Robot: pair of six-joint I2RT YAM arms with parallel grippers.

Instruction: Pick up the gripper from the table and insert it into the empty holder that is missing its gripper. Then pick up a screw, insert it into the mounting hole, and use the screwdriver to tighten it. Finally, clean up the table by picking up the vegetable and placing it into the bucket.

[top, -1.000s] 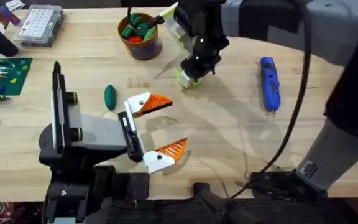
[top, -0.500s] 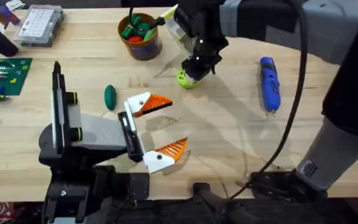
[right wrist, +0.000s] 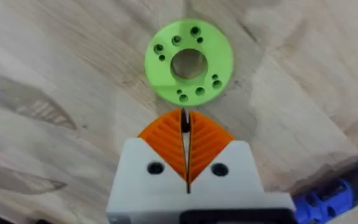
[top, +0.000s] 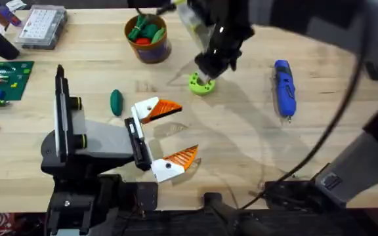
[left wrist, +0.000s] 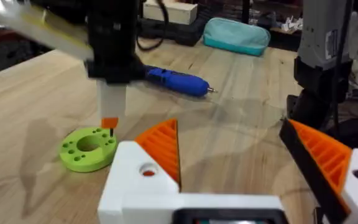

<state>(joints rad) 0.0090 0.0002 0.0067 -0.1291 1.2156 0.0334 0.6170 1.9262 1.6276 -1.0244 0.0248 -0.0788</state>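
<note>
Your right gripper [right wrist: 186, 134] hung just above the lime-green disc [right wrist: 188, 60], its orange pads pressed together on a thin dark pin or screw. Your left gripper [top: 169, 136] rested low on the table [top: 241, 144], fingers spread wide and holding nothing. The screwdriver [top: 284, 87] lay off to the right; the vegetable [top: 115, 101] sat beside the left gripper, and the bucket [top: 149, 38] stood behind.

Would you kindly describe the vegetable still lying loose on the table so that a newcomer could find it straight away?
Start from the left arm's hand, open near the table's front, with white fingers and orange pads. Just beyond its far finger, toward the circuit board, the vegetable lies alone on bare wood. It is a smooth, dark green oval, unlike the lime-green disc with its centre hole.
</note>
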